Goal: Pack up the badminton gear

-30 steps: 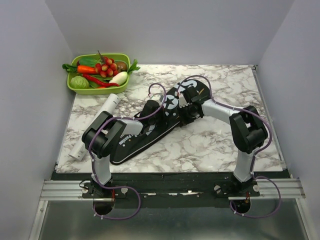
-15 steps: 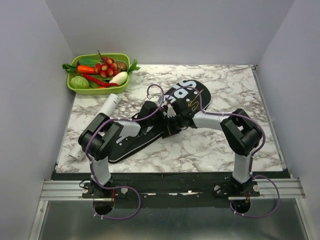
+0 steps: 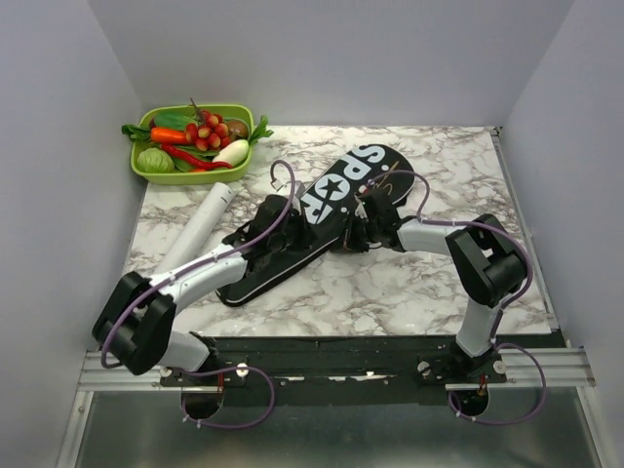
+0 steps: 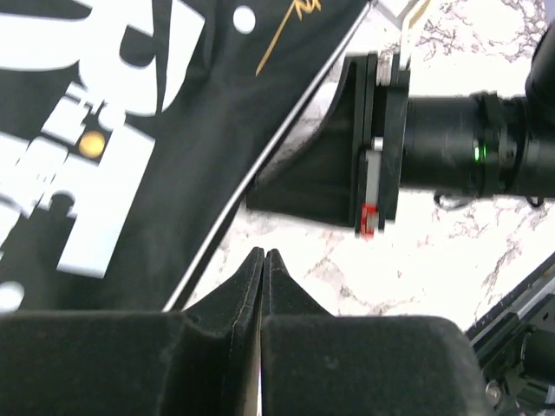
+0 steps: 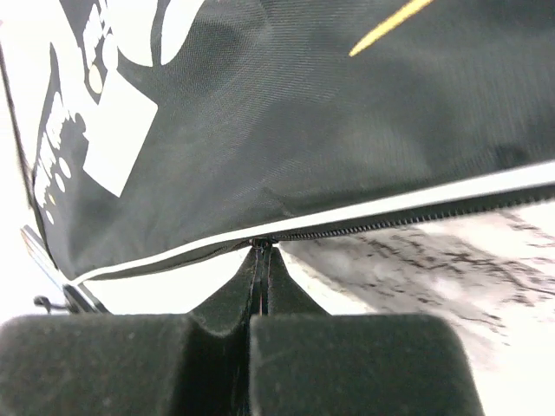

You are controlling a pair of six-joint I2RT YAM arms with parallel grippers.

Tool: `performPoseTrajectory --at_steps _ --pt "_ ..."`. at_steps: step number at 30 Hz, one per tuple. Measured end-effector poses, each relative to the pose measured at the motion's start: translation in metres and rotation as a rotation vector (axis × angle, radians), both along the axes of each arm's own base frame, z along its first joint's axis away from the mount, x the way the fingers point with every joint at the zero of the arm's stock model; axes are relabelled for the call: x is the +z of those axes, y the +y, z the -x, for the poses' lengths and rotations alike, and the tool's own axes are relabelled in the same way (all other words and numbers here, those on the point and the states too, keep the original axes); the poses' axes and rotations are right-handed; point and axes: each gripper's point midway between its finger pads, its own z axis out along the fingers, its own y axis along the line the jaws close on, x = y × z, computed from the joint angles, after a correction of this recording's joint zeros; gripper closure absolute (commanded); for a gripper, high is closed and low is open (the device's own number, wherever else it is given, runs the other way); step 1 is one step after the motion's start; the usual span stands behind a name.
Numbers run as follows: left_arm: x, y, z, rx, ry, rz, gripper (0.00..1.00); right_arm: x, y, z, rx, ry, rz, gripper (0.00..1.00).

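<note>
Diagonally, black white-lettered bag (image 3: 330, 207), left claw (image 4: 263, 256) pressed together, right claw (image 5: 262, 249) likewise, at zipper (image 5: 416, 217)

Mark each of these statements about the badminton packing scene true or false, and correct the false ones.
1. The white tube lies on the table to the left of the black bag. True.
2. The green tray holds the rackets. False: it holds toy vegetables, and no racket is in view.
3. The right gripper is shut at the bag's zipper edge. True.
4. The left gripper has its jaws wide open. False: its fingers are together, with nothing between them.
5. The bag lies with its lettering face down. False: the white letters face up.
</note>
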Motion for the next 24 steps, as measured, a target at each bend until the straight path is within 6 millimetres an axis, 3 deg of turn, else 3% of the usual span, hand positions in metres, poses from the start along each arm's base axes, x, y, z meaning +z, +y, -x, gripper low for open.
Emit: performPoseTrajectory --at_steps 5,7,8,10,14,19,24 --pt "0.018 0.027 0.018 0.055 -0.021 -0.065 0.85 0.01 -0.023 -0.027 -0.15 0.001 -0.026 0.99" --pt "0.016 0.04 0.024 0.08 -0.018 -0.098 0.81 0.015 -0.039 -0.04 -0.211 0.002 -0.037 0.99" --pt "0.014 0.049 0.028 0.097 -0.016 -0.122 0.73 0.018 -0.048 -0.048 -0.242 0.001 -0.042 0.99" --pt "0.007 0.063 0.035 0.121 -0.009 -0.169 0.67 0.022 -0.069 -0.062 -0.301 -0.008 -0.048 0.99" --pt "-0.01 0.086 0.045 0.17 0.005 -0.233 0.65 0.029 -0.104 -0.079 -0.378 -0.032 -0.037 0.99" --pt "-0.043 0.097 0.051 0.193 0.066 -0.3 0.65 0.035 -0.113 -0.079 -0.368 -0.067 -0.008 0.99" --pt "-0.072 0.095 0.052 0.186 0.117 -0.324 0.7 0.021 -0.117 -0.063 -0.344 -0.049 0.024 0.99"
